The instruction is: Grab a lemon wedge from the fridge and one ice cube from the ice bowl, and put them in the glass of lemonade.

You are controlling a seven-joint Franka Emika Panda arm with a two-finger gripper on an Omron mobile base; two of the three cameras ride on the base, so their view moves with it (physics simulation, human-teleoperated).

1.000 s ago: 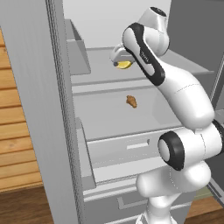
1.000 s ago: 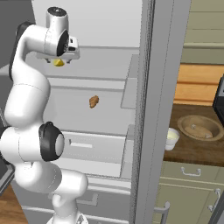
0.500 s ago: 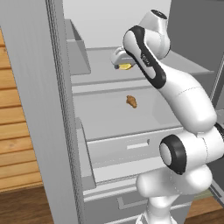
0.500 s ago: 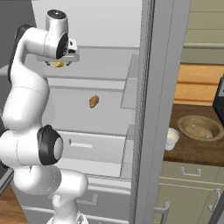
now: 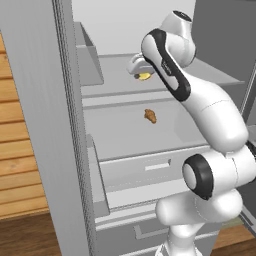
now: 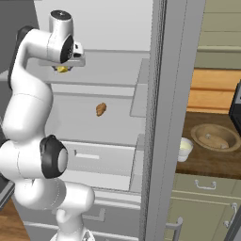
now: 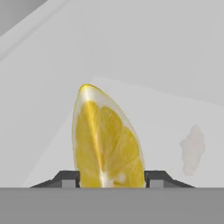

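The lemon wedge point(image 7: 107, 144) stands on its edge on the upper shelf of the open fridge point(image 5: 40, 100), bright yellow with a pale rind. My gripper point(image 7: 111, 179) hangs over that shelf, and its two dark fingertips point(image 7: 70, 178) press against the wedge from both sides. From the base views the wedge point(image 5: 144, 76) point(image 6: 62, 69) shows just under the hand point(image 6: 66, 59). On the wooden counter to the right of the fridge sit the ice bowl point(image 6: 212, 137) and the glass of lemonade point(image 6: 184, 149).
A small brown croissant-like lump point(image 5: 150, 116) point(image 6: 100, 109) lies on the shelf below the wedge. Drawers point(image 5: 150, 167) sit lower in the fridge. The open fridge door point(image 6: 162, 117) stands between the shelves and the counter. Beige-green cabinets point(image 6: 202, 197) run under the counter.
The fingers have come together onto the lemon wedge. The arm has barely shifted over the upper shelf.
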